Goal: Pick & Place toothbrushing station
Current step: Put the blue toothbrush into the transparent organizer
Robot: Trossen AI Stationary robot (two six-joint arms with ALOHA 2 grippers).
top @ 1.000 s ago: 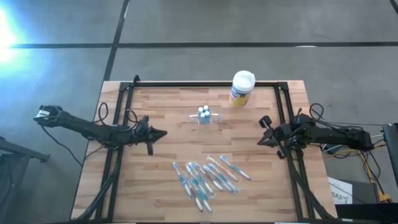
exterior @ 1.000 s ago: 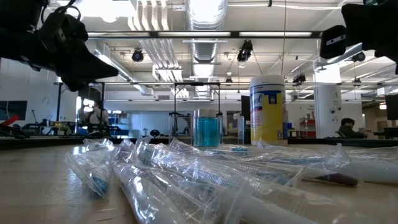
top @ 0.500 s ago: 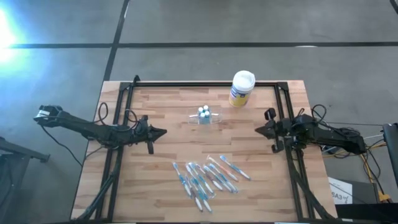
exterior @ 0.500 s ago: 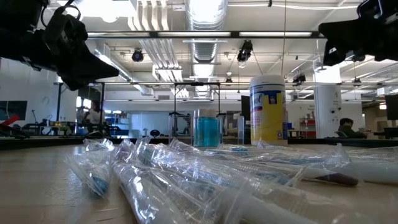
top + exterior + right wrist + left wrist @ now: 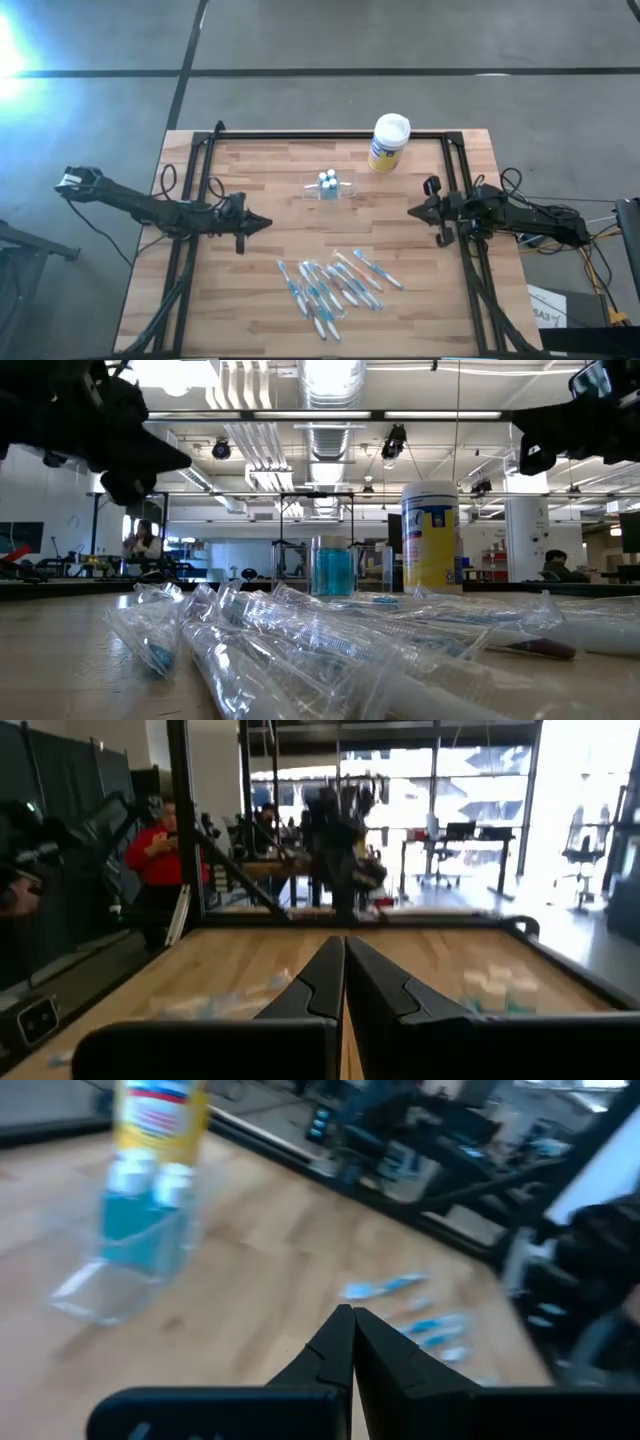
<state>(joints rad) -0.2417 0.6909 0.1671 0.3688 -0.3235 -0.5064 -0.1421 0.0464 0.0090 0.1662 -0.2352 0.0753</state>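
A small see-through cup (image 5: 328, 188) with white-capped tubes (image 5: 327, 179) stands upright on the table's far middle; it also shows in the left wrist view (image 5: 125, 1250) and the low view (image 5: 333, 570). Several wrapped blue-white and pink toothbrushes (image 5: 335, 282) lie on the near middle of the table. My left gripper (image 5: 266, 222) is shut and empty above the table's left part. My right gripper (image 5: 412, 211) is shut and empty above the right part.
A yellow canister with a white lid (image 5: 388, 143) stands at the table's far edge, right of the cup. A black frame (image 5: 330, 135) runs along the table's far, left and right edges. A person in red (image 5: 160, 870) stands beyond the table.
My left gripper has gone a little toward the table's near edge. My right gripper has gone a little toward the table's left and far edges. Cup and toothbrushes have stayed where they were.
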